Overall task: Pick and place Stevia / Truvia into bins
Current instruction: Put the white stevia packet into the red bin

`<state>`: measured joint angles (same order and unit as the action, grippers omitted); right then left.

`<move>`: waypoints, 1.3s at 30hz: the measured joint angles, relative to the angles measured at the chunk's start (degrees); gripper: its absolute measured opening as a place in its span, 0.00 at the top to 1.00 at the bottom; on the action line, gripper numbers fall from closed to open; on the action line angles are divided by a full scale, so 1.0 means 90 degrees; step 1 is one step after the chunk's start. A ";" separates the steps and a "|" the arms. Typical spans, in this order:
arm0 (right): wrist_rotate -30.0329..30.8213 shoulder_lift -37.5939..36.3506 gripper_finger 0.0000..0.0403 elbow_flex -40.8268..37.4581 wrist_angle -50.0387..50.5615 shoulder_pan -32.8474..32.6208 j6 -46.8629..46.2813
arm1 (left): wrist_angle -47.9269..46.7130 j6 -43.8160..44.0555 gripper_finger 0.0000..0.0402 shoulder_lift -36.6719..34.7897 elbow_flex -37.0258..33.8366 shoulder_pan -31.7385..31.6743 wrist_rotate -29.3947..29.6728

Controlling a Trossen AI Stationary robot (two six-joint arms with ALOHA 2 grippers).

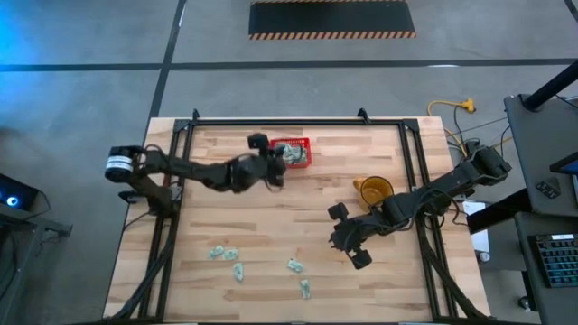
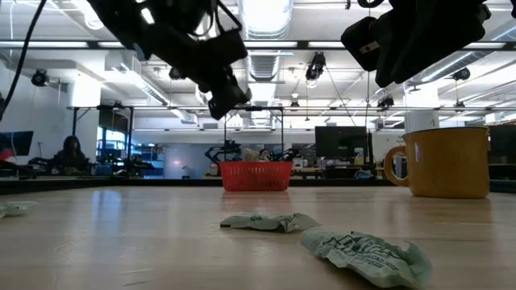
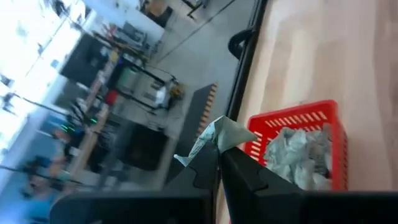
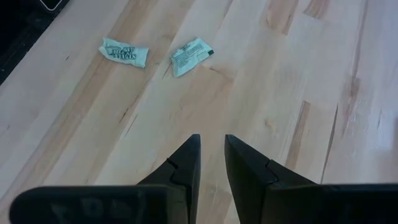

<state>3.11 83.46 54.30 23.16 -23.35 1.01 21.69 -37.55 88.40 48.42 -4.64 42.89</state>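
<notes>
Overhead: wooden surface (image 1: pixel 271 226) inside a black frame. Left pincer (image 1: pixel 274 173) sits just beside the red basket (image 1: pixel 293 153) at the far edge; the basket already holds several pale sachets. Right pincer (image 1: pixel 348 242) hangs over the middle of the surface, near a yellow mug (image 1: pixel 373 190). Loose sachets (image 1: pixel 237 270) lie along the near edge, about five or six, in two small groups.

Table-level: basket (image 2: pixel 255 175) far off at centre, mug (image 2: pixel 442 161) to one side, two crumpled sachets (image 2: pixel 364 254) close to the lens. Both arms show only as dark shapes overhead.

Left wrist: left pincer (image 3: pixel 217 152) is clamped together on one folded sachet (image 3: pixel 216 137), held in the air just beside the basket (image 3: pixel 298 118), not yet above its opening. Sachets already heap inside.

Right wrist: right pincer (image 4: pixel 211 149) has its tips slightly apart with nothing between them, pointing at two sachets (image 4: pixel 191 55) lying on bare wood, well apart from them.

Progress, as judged: partly done. A share is binned, one sachet is about to be dropped, and the near-edge sachets remain to be collected.
</notes>
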 joint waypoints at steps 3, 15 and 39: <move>0.0001 0.0000 0.84 -0.0011 0.0001 0.0000 0.0025 | 0.0009 0.0566 1.00 0.0000 -0.0002 -0.0488 -0.0756; 0.0281 0.0000 0.84 -0.0047 -0.0020 0.0002 0.0117 | -0.0034 0.2130 1.00 0.0002 -0.0007 -0.1353 -0.1393; 0.0338 0.0000 0.85 -0.0086 -0.0095 0.0002 0.0122 | -0.0083 0.2137 1.00 0.1253 0.0270 -0.1627 -0.1546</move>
<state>6.15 83.46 53.53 22.30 -23.33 2.11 20.95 -18.32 99.68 50.85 -19.29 28.97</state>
